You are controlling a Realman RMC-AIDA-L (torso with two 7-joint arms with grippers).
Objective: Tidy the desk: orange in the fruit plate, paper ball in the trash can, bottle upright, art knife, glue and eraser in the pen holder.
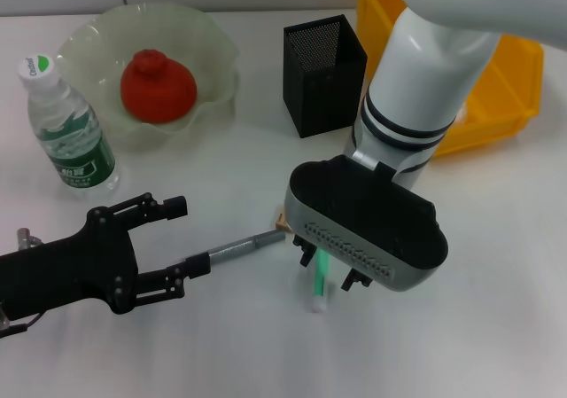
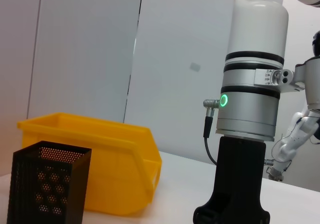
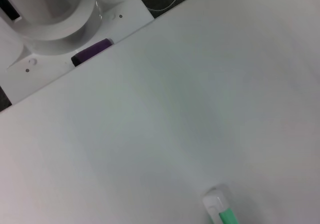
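The orange (image 1: 158, 85) lies in the fruit plate (image 1: 213, 52) at the back left. The bottle (image 1: 69, 128) stands upright beside it. Behind the centre stands the pen holder (image 1: 323, 74), which also shows in the left wrist view (image 2: 47, 189), with the trash can (image 1: 500, 88) to its right. On the table the glue (image 1: 320, 281) lies between the fingers of my open right gripper (image 1: 330, 271), and its tip shows in the right wrist view (image 3: 220, 210). The art knife (image 1: 241, 247) lies left of the glue, its end by my open left gripper (image 1: 182, 237). A corner of the eraser (image 1: 280, 220) peeks out beside the right gripper. The paper ball shows partly in the trash can.
My right arm (image 2: 250, 114) rises over the table's middle, close in front of the pen holder and the trash can (image 2: 100, 164). Bare white tabletop (image 1: 496, 327) lies to the front right.
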